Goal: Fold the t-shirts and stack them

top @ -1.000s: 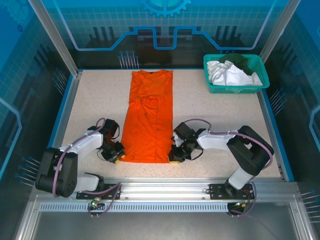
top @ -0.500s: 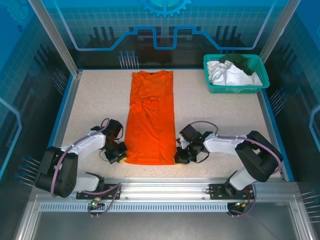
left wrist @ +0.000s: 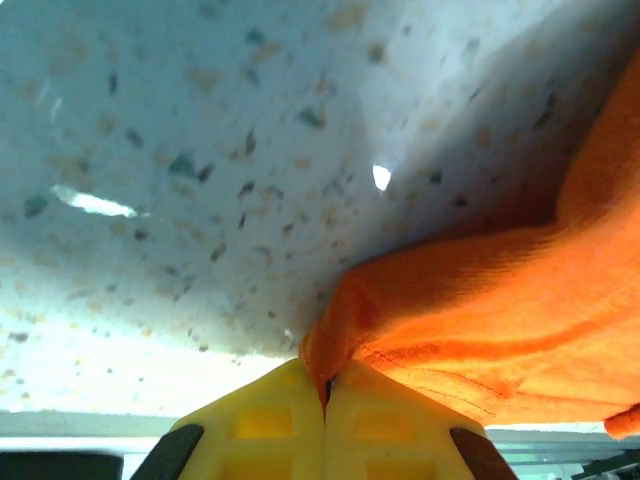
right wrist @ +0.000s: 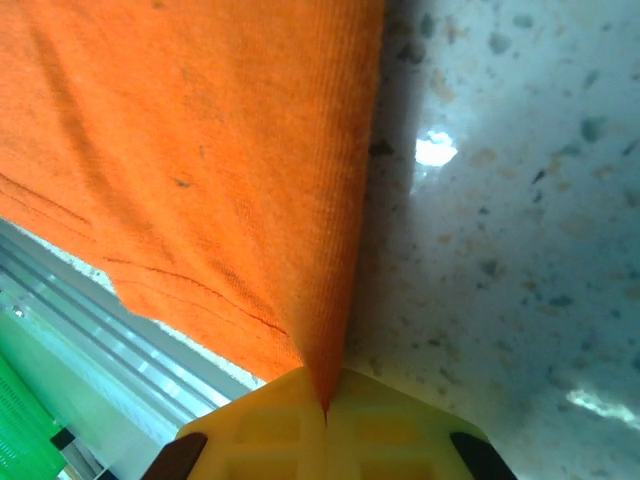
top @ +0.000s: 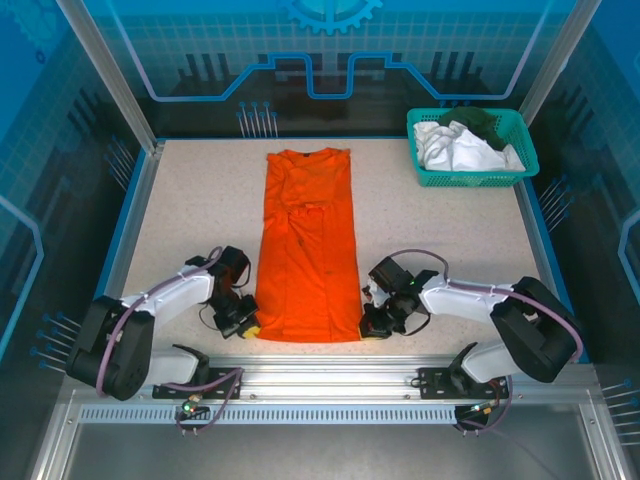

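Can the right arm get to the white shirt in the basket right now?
Probably not yet: the right gripper is shut on the orange t-shirt's near corner, far from the basket.

Three cameras: one high, two low.
From above and behind the arm bases, looking down across the whole bench (top: 200, 220); from each wrist, pressed close to the speckled surface, past yellow jaws at a near corner of the orange t-shirt (top: 308, 260), lower centre of the overhead frame.

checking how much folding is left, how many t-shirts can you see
3. The orange t-shirt lies flat in the middle; a white t-shirt and a dark green t-shirt are bunched in the teal basket at the far right. The white heap may hide more.
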